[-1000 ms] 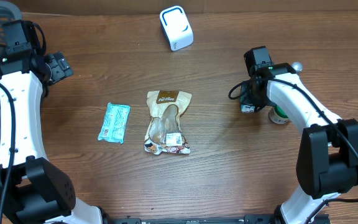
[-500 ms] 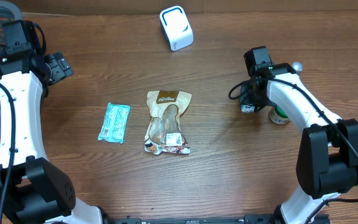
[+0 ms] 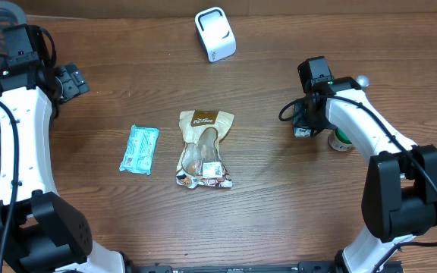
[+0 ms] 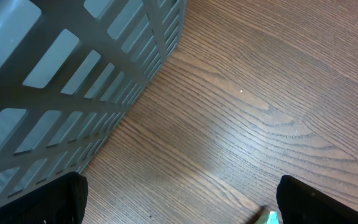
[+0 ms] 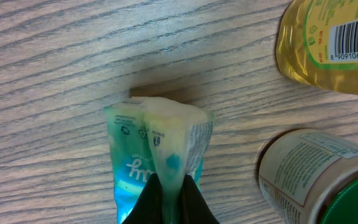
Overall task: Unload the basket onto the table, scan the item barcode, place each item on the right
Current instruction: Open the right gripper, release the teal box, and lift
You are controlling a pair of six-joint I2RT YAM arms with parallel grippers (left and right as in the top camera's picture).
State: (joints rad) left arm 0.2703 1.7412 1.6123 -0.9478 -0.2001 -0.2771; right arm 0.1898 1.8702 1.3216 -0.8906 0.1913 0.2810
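Pinching a small sachet [image 5: 157, 149] by its middle, the right gripper [image 5: 166, 198] has both fingers pressed together on the wrapper, low over the wooden table [image 3: 279, 205] at its right side. The wrist view shows the teal-and-white sachet bulging out from the dark fingertips, its far end down at the tabletop. Whether it rests there or hangs just clear cannot be told. Just beside it stands a jar [image 5: 309, 180] with a green lid, and past that is a bottle [image 5: 325, 43] of yellow liquid, its barcode label facing the camera. A white scanner [image 3: 215, 34] sits near the far edge of the table, well apart from the held sachet. Near the middle lie a brown snack pouch [image 3: 205, 148] and, to its left, a teal packet [image 3: 139, 149], the two close but not touching. At the far left, the left gripper [image 3: 68, 79] hovers with its fingers [image 4: 64, 199] spread wide and nothing between them, beside a grey slatted basket [image 4: 61, 74] at the table's corner.
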